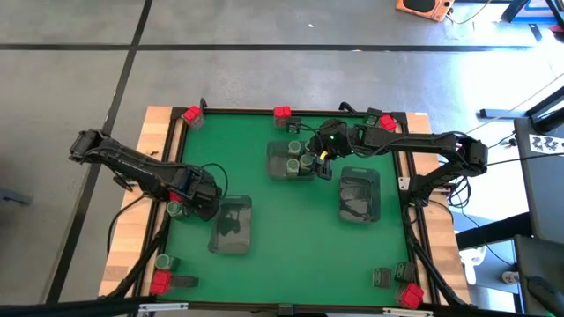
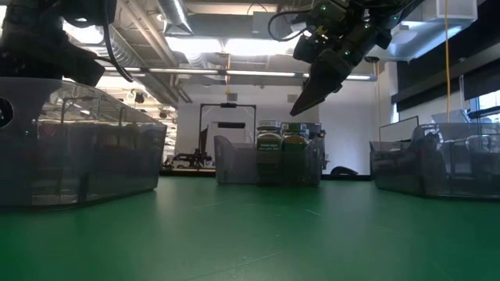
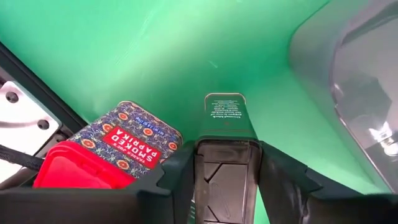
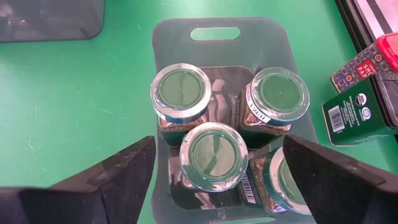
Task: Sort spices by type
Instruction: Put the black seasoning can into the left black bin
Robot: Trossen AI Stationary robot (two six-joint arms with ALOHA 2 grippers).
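Observation:
My left gripper is at the green mat's left edge, shut on a dark rectangular tin. A red-lidded smoked paprika box stands close beside that tin. A round jar sits by the gripper. My right gripper hangs open above a grey tray at the mat's far middle. Several grey-green jars stand upright in that tray. The right gripper's fingers are apart from the jars. In the low view the right gripper points down over the jars. My left gripper pinches the dark tin between its two fingers, one on each of two opposite sides near the tin's upper end. The fingers come from above, pointing down. The tin stands upright below them. Whether its base is on the mat I cannot tell.
Two more grey trays lie on the mat, one near the left gripper and one at the right. Red boxes, a jar and a dark tin sit along the mat's edges. A dark tin stands beside the jar tray.

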